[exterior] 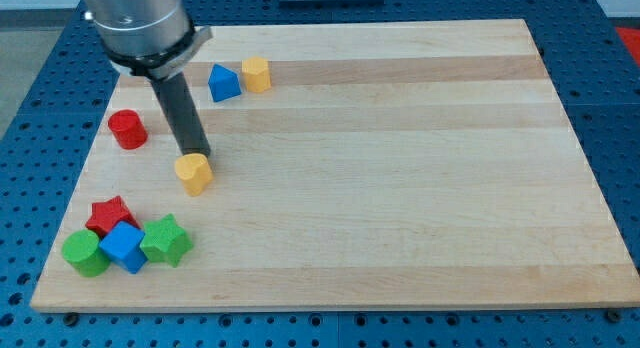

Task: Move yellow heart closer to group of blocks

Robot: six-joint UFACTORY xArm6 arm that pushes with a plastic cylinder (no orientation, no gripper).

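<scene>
The yellow heart [194, 173] lies on the wooden board at the view's left, a little above the middle height. My tip [196, 153] rests right at its upper edge, touching or nearly touching it. The group of blocks sits at the view's bottom left: a red star [108, 214], a green cylinder [84, 253], a blue cube [124, 247] and a green star [166, 240], packed together. The heart is a short way above and to the right of this group.
A red cylinder [128, 129] stands at the left edge, left of my tip. A blue triangular block [223, 83] and a yellow hexagonal block [257, 75] sit side by side near the top. The wooden board [420, 188] lies on a blue perforated table.
</scene>
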